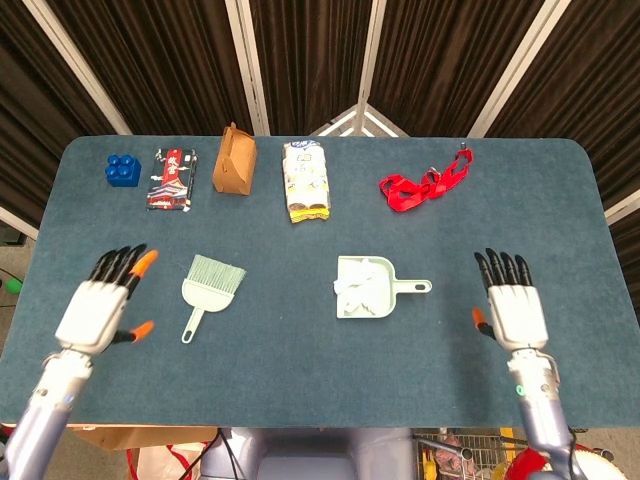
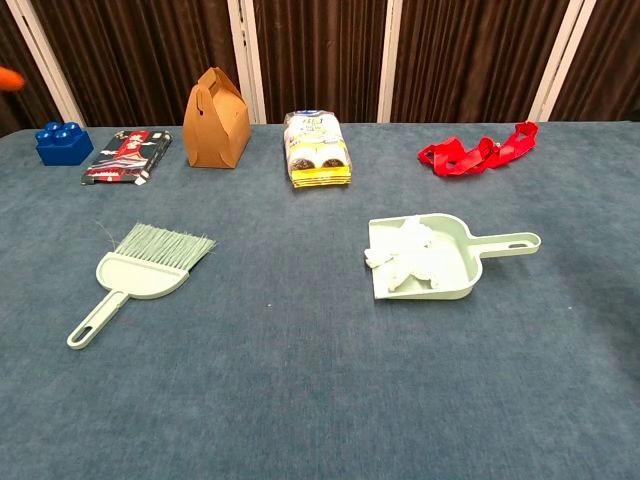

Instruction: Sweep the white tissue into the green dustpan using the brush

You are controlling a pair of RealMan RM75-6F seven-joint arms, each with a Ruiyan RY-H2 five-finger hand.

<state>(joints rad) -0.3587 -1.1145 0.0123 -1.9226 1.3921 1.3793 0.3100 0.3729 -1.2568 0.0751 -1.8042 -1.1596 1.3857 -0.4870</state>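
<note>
White tissue (image 2: 408,255) one, in one green dustpan (image 2: 455,240); one brush (image 2: 140,272); left hand (image 1: 100,305), right hand (image 1: 514,305) spread, empty.

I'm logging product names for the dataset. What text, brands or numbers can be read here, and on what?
None can be read.
Yellow snack pack: print too blurred.
Red-and-black packet: graphics only, lettering too small.
Brown carton, blue block, brush, dustpan: no markings visible.

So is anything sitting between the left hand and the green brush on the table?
Nothing visible does. The left hand hovers open beside the pale green plastic brush, with only bare blue table between them. The crumpled white tissue already lies inside the green dustpan.
</note>
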